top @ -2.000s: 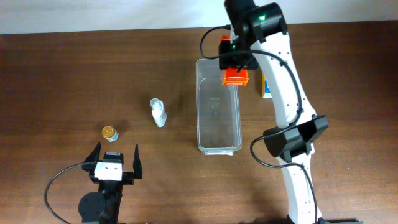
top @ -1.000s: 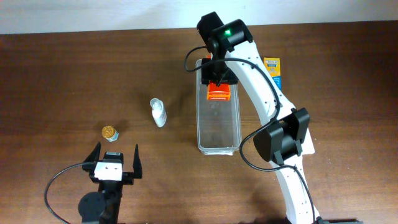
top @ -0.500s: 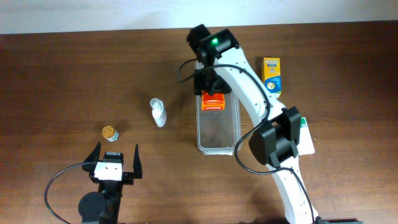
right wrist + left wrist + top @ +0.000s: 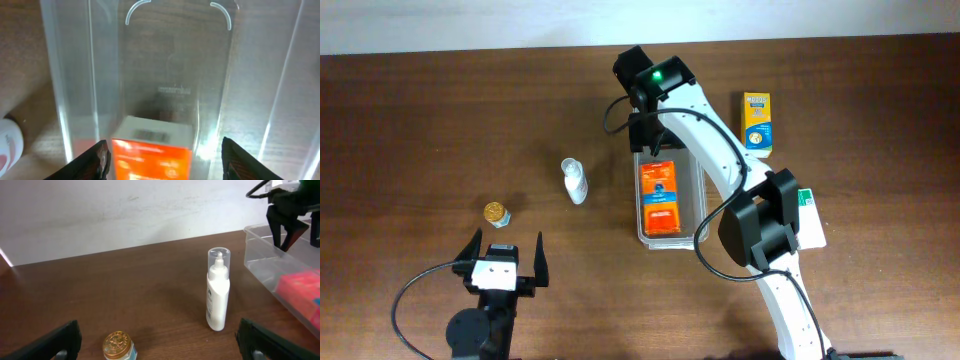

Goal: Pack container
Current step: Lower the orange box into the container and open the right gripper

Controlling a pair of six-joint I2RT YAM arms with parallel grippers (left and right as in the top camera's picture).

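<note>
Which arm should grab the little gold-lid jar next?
Left. The left gripper sits open right beside the jar, while the right gripper hangs across the table over the container.

I'm hunting for anything legible and nothing resolves. The orange box [image 4: 660, 197] lying in the container [image 4: 639, 205] carries a blue-and-white panel in the overhead view, all blur. From the right wrist its end label is a grey smear. A moulded line of lettering sits on the container floor, centre of the right wrist frame, too faint for me to read. The yellow box [image 4: 757, 122], upper right overhead, shows blue print, unreadable. The white bottle [image 4: 218, 296] has a small mark, illegible.
</note>
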